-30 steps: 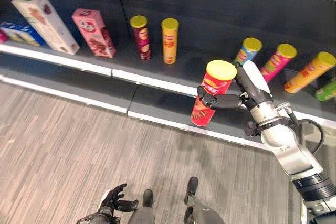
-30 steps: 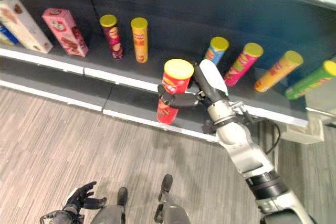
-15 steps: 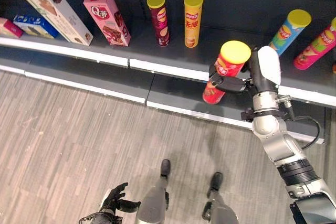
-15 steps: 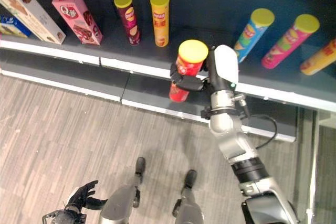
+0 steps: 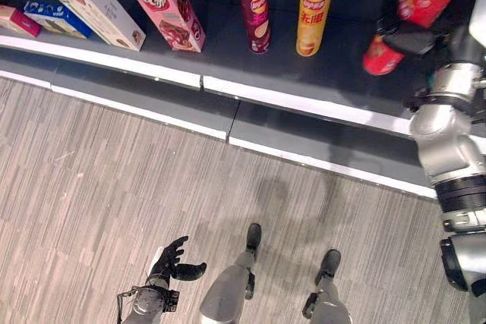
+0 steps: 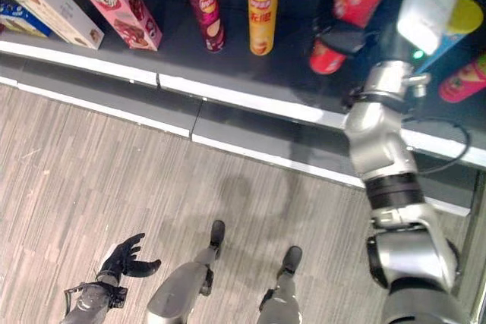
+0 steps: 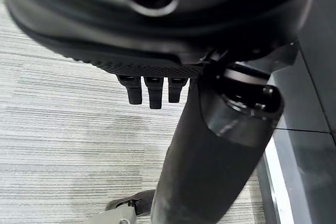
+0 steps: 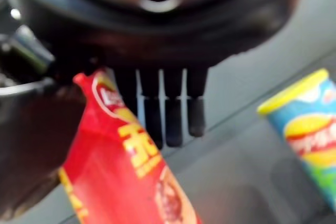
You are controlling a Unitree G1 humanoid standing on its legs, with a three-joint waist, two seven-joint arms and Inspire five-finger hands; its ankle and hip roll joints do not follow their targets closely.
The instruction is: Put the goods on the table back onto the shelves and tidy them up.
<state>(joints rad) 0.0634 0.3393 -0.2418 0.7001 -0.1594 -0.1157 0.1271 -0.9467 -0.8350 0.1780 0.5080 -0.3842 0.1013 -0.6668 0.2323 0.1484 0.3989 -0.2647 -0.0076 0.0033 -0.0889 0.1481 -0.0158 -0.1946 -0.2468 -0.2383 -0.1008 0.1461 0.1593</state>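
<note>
**A:** What is the robot holding, and where?

**B:** Its right hand [image 6: 345,36] is wrapped around a red crisp can [image 6: 351,10] with a yellow lid. The dark fingers and thumb curl round the tube's lower half. The can tilts, its lid up and away from the hand, and it hangs over the dark shelf [image 5: 228,55] near the middle of the row. I cannot tell whether its base touches the shelf. In the right wrist view the red can [image 8: 126,171] lies between the thumb and the row of fingers [image 8: 168,108].

**A:** What else stands on that shelf?

**B:** Left of the held can stands an upright orange-yellow crisp can [image 5: 314,7], and just beside that a maroon crisp can [image 5: 254,5], both with yellow lids. Further left a pink box [image 5: 165,5] leans back, then a long white box [image 5: 82,1]. At the far left a blue box [image 5: 57,19] and a small pink packet [image 5: 19,20] lie flat. To the right of the hand a blue crisp can [image 6: 454,26] with a yellow lid leans, and past it the end of a pink crisp can [image 6: 463,83].

**A:** And the other hand?

**B:** The left hand [image 5: 171,262] hangs low over the grey wood-grain floor [image 5: 91,172], well apart from the shelf. Its fingers are loosely spread and it holds nothing.
</note>
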